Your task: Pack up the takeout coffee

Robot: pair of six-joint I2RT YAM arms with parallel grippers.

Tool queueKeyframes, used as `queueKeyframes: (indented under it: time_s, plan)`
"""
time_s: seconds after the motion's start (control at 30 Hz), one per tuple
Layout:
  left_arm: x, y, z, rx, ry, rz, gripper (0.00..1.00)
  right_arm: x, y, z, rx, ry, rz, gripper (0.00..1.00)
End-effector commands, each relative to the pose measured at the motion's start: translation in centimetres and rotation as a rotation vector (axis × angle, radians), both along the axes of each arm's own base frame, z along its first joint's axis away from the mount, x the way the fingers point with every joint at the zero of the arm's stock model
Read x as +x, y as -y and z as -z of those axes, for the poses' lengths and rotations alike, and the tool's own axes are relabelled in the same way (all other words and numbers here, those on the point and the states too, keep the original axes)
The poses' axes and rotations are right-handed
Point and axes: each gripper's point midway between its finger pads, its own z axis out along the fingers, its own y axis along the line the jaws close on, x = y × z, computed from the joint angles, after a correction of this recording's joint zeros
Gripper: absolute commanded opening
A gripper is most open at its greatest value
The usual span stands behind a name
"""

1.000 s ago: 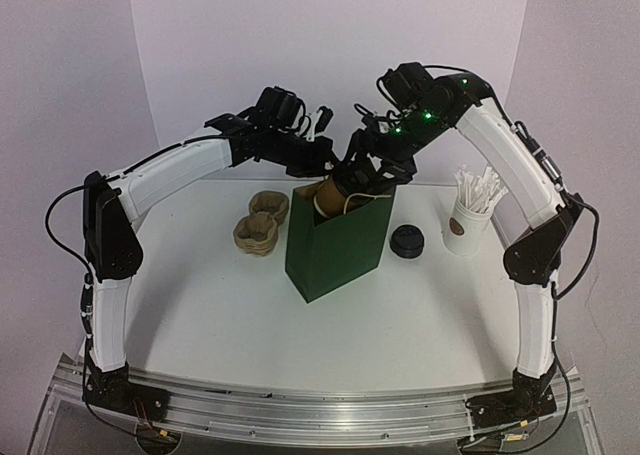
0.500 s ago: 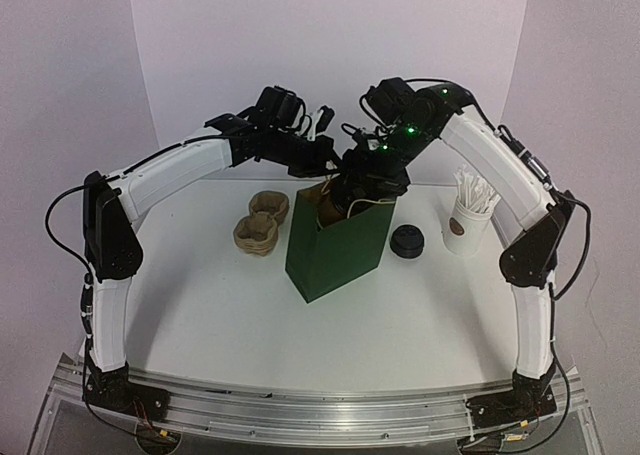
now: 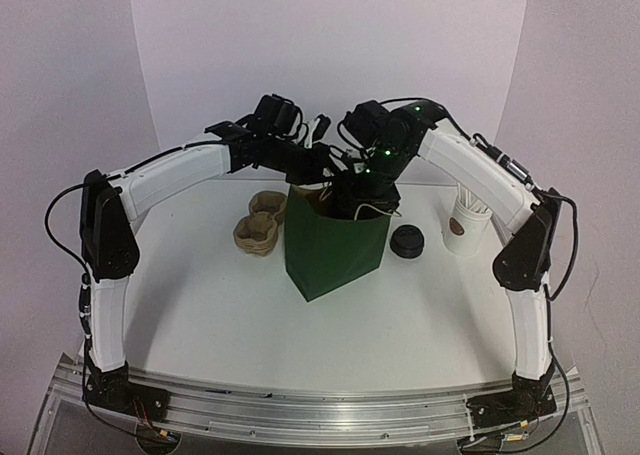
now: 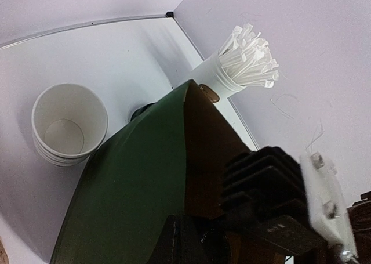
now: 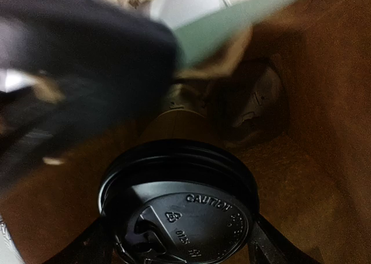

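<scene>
The takeout coffee (image 5: 179, 209) is a brown paper cup with a black dome lid. It hangs inside the green paper bag (image 3: 335, 255), whose brown inner walls (image 5: 313, 130) surround it. My right gripper (image 5: 179, 243) holds the cup's lid, one finger on each side, and reaches down into the bag's mouth (image 3: 352, 203). In the top view the cup is hidden by the arm and the bag. My left gripper (image 3: 316, 171) is shut on the bag's rim at its back left edge (image 4: 184, 241) and holds the mouth open.
A loose black lid (image 3: 408, 241) lies right of the bag. A white cup of wrapped sticks (image 3: 468, 220) stands at the far right and also shows in the left wrist view (image 4: 243, 61). Stacked brown drink carriers sit left of the bag.
My right gripper has moved left and down, carrying the coffee from above the bag's rim into the bag. The left arm has stayed at the bag's edge.
</scene>
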Motion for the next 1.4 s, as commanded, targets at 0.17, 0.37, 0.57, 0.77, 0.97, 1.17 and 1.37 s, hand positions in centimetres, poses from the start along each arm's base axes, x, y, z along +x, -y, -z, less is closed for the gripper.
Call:
queueKeyframes:
  time_s: [0.17,0.37,0.57,0.77,0.97,1.17,1.37]
  plan:
    - [0.6,-2.3,-4.3,-0.061,0.063,-0.024,0.00,-2.3,1.6,0.5,-0.090,0.022,-0.028,0.76]
    - [0.9,-2.8,-4.1,-0.057,0.073,-0.049,0.00,-2.5,1.5,0.4,-0.092,0.057,-0.043,0.76]
    - [1.7,-3.3,-3.6,-0.044,0.076,-0.091,0.00,-2.9,1.1,0.5,-0.090,0.063,-0.080,0.76]
    - [2.0,-3.4,-4.2,-0.065,0.083,-0.107,0.00,-3.7,0.2,1.2,-0.097,0.052,-0.139,0.76]
    - [1.9,-3.2,-4.3,-0.079,0.076,-0.096,0.00,-4.6,-0.7,2.1,-0.106,0.033,-0.184,0.76]
    - [1.8,-2.9,-4.4,-0.100,0.064,-0.084,0.00,-5.1,-1.4,3.2,-0.125,0.015,-0.213,0.76]
    - [1.6,-2.7,-4.4,-0.111,0.052,-0.074,0.00,-5.8,-2.1,4.6,-0.168,0.021,-0.270,0.76]
